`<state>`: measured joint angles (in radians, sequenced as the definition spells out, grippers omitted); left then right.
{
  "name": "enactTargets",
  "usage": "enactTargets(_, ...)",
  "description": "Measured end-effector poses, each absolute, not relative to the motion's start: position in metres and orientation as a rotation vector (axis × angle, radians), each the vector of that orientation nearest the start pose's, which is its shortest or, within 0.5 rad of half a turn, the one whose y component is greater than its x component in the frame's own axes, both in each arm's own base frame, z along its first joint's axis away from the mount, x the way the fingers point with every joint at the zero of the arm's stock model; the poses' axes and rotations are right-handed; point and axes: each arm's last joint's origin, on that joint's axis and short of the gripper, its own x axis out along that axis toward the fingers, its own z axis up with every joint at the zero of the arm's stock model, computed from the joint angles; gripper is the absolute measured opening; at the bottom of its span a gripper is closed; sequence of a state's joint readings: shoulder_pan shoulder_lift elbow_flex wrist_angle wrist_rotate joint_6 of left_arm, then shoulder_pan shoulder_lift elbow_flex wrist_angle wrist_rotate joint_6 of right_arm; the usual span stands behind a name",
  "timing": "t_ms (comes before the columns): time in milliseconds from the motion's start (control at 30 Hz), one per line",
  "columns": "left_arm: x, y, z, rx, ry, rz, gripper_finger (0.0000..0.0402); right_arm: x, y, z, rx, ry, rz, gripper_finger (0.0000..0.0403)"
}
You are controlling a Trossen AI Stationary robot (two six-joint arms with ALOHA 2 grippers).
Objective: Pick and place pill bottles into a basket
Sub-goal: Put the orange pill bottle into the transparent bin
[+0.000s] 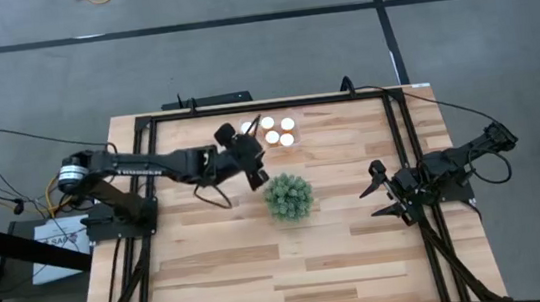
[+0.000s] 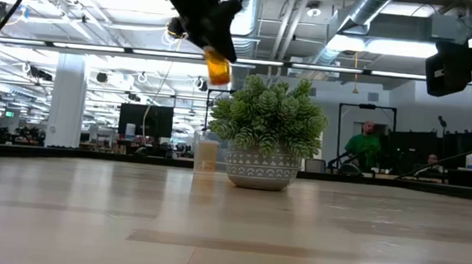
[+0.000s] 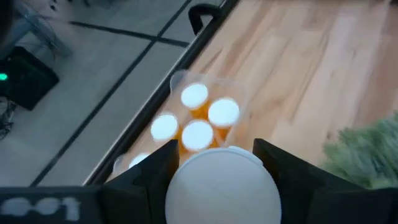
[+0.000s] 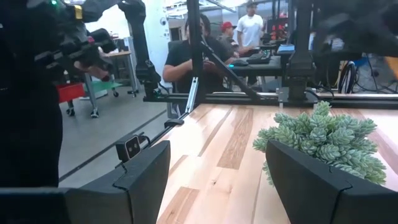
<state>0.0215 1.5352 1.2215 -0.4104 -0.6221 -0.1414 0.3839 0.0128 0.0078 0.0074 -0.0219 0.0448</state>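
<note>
My left gripper (image 1: pixel 248 145) is high above the table, just left of the basket, and is shut on one pill bottle (image 2: pixel 217 67), whose white cap (image 3: pixel 222 186) fills the space between the fingers. The basket (image 3: pixel 180 81) is a clear shallow tray standing by the far rail. Several orange pill bottles with white caps (image 1: pixel 279 132) stand upright in it, and they also show in the left wrist view (image 3: pixel 198 134). My right gripper (image 1: pixel 386 197) is open and empty at the table's right side, with its fingers wide apart in its wrist view (image 4: pixel 217 180). My left gripper pinches the pill bottle between its two fingers (image 3: pixel 155 171), one on each side just under the cap (image 3: pixel 222 186). The fingers slant down from above. The orange body (image 2: pixel 217 67) sticks out below them, tilted and lifted well clear of the table.
A green spiky plant in a pale bowl (image 1: pixel 288 196) stands just near of the basket and also shows in the low view (image 2: pixel 267 134). A black metal frame (image 1: pixel 245 106) runs round the table's edges. People show in the room beyond (image 4: pixel 199 56).
</note>
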Motion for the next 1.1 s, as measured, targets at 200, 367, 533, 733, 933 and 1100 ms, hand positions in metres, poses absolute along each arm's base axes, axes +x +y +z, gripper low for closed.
enactTargets(200,0.33,0.065,0.283,0.039,0.606,0.715,0.0185,0.091,0.037,0.166,0.044,0.007,0.405,0.026)
enactTargets(367,0.323,0.098,0.282,-0.035,0.599,0.739,0.0187,0.091,0.037,0.166,0.045,0.007,0.405,0.026)
enactTargets(533,0.319,0.123,0.283,-0.118,0.558,0.731,0.0179,0.091,0.037,0.166,0.045,0.006,0.405,0.026)
enactTargets(733,0.326,0.141,0.258,-0.228,0.623,0.681,0.019,0.091,0.037,0.166,0.045,0.006,0.405,0.026)
enactTargets(933,0.333,0.144,0.232,-0.259,0.724,0.655,0.018,0.091,0.037,0.166,0.045,0.006,0.406,0.026)
enactTargets(1100,0.339,0.145,0.214,-0.284,0.778,0.629,0.0189,0.091,0.037,0.166,0.045,0.006,0.406,0.026)
